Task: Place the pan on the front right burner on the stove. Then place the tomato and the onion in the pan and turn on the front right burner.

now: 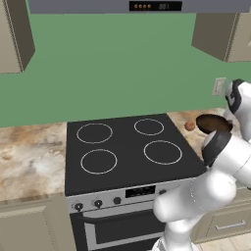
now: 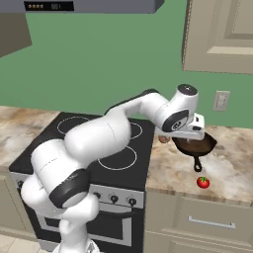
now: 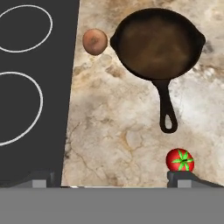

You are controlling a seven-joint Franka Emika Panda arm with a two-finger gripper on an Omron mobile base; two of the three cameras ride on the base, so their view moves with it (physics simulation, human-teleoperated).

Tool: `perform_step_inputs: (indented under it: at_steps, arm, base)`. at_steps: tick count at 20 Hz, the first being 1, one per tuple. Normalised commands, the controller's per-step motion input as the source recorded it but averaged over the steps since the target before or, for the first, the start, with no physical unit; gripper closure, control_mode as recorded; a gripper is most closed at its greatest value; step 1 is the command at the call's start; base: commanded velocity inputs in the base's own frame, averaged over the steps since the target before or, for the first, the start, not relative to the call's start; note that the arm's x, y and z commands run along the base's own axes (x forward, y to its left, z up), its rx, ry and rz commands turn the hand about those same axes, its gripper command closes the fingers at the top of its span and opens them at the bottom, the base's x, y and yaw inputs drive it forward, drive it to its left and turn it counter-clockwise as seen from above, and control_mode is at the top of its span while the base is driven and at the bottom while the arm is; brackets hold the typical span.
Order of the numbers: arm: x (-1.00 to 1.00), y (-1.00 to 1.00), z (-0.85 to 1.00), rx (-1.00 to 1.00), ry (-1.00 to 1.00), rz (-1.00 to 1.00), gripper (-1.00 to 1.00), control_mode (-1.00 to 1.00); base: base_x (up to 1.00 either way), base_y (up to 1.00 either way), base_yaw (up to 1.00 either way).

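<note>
While your arm reaches out over the marble counter (image 3: 122,131) to the right of the stove (image 1: 122,147), the gripper (image 3: 111,179) hangs above the stone with its fingertips (image 3: 181,177) spread wide and nothing between them. You can see the pan (image 3: 157,41) sitting on the counter, not on the stove, its handle pointing toward the counter's front edge. The onion (image 3: 95,41) rests just beside the pan's rim, on the stove side. The tomato (image 3: 180,160) lies near the end of the handle, apart from it. Your front right burner (image 1: 163,152) is bare black glass.
</note>
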Motion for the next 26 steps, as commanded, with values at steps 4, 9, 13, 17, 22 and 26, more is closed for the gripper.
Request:
perform_step_inputs:
  at_steps: [4, 9, 13, 17, 22, 26]
  arm:
    - [0.25, -0.32, -0.3, 0.0, 0.01, 0.0, -1.0, -1.0]
    - [0.3, -0.3, -0.25, 0.0, 0.01, 0.0, -1.0, -1.0]
    - [0.16, -0.17, -0.2, 0.0, 0.01, 0.0, -1.0, -1.0]
    - [0.08, -0.08, -0.22, 0.0, 0.04, 0.0, -1.0, -1.0]
    - [0.19, -0.07, -0.3, 0.0, 0.05, 0.0, -1.0, -1.0]
    - [0.26, -0.13, -0.3, 0.0, 0.02, 0.02, -1.0, -1.0]
  base:
    - [0.0, 0.0, 0.0]
    - [0.0, 0.0, 0.0]
    - [0.0, 0.0, 0.0]
    - [0.0, 0.0, 0.0]
    - [0.0, 0.0, 0.0]
    - [0.0, 0.0, 0.0]
